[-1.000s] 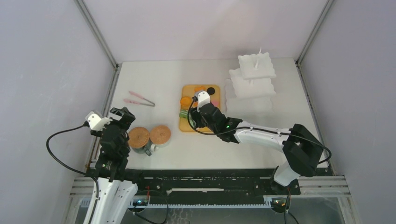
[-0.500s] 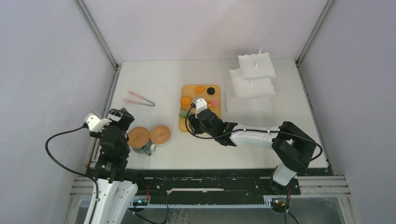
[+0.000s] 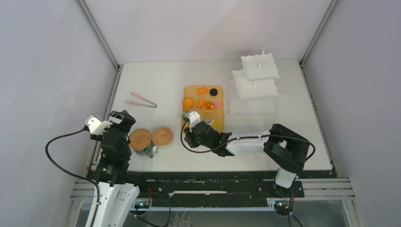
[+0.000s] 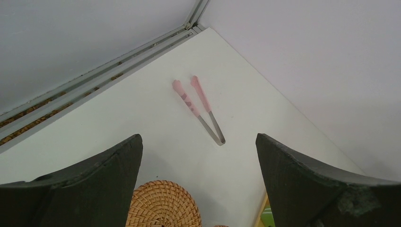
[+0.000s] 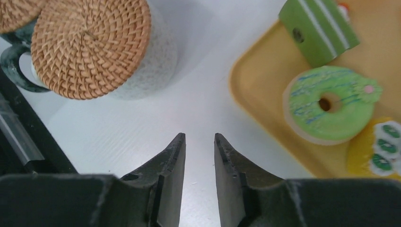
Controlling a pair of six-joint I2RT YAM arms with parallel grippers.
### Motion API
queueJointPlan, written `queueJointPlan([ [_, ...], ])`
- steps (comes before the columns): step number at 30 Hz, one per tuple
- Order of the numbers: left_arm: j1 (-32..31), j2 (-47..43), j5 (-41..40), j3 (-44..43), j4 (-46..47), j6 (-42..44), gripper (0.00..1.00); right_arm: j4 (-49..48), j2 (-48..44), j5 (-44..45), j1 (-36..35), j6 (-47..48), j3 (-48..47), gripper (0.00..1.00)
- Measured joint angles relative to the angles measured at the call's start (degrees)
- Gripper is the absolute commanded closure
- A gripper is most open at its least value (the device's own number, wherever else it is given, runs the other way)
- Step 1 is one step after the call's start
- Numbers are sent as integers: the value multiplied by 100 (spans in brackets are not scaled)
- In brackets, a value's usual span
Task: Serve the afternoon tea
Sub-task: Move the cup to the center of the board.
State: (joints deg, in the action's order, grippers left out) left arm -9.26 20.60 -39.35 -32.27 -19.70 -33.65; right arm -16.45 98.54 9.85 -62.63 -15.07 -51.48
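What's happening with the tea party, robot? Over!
Left gripper wide open, empty. Right gripper barely open, empty, above bare table between white mug and board. Pastries on board, unserved. Nothing in the way.

Left gripper (image 4: 198, 138) w/ dark jaws wide apart in foreground. Btwn them, pink tongs (image 4: 198, 101) lie on white table (image 4: 118, 113); woven cork coaster (image 4: 163, 206) at bottom edge.

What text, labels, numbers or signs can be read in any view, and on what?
None is legible in any view.
There is no lettering on the cork coaster, green donut, pink tongs or white tiered stand.
The green striped wedge bears a small dark round mark, too small to read.
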Motion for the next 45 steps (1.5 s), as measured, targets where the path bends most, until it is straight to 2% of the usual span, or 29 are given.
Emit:
queueJointPlan([
  [17,0,0,0,0,-17,-92,6,-1237,769,-1027,-101,-540,59,71],
  [45,0,0,-15,0,-20,-144,6,-2197,1797,-1838,28,-1233,-446,75],
])
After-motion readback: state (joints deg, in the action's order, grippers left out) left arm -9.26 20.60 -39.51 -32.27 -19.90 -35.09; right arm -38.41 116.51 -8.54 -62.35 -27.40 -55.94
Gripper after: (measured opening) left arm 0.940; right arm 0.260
